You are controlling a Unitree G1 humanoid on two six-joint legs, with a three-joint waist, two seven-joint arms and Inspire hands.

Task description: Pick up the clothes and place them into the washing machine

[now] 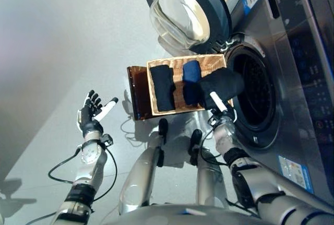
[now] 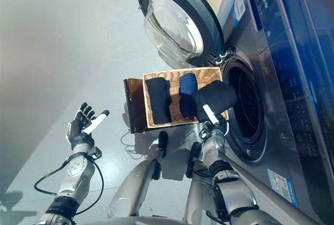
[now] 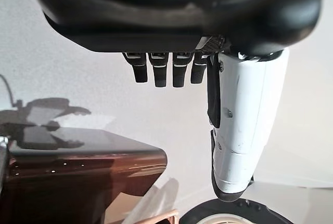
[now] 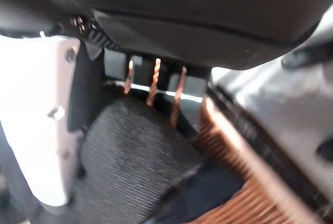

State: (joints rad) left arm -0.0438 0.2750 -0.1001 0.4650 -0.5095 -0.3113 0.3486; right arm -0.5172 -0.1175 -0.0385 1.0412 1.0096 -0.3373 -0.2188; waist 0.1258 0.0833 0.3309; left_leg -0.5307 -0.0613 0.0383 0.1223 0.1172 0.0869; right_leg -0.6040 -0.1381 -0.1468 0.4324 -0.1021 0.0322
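Observation:
A shallow wicker basket [image 1: 177, 61] rests on a dark brown box [image 1: 136, 92] beside the washing machine's open drum [image 1: 257, 92]. In the basket lie a folded black garment [image 1: 163, 86] and a blue one [image 1: 191, 71]. My right hand [image 1: 221, 113] is shut on a bunched black garment [image 1: 222, 84] and holds it over the basket's end nearest the drum. The right wrist view shows this black cloth [image 4: 130, 161] between my thumb and fingers, above the wicker rim [image 4: 234, 146]. My left hand [image 1: 92, 111] is open and empty, out to the left over the floor.
The machine's round glass door [image 1: 182, 11] stands open above the basket. The machine's grey front [image 1: 308, 79] runs along the right. Grey floor [image 1: 57, 37] lies to the left. The brown box also shows in the left wrist view [image 3: 78, 172].

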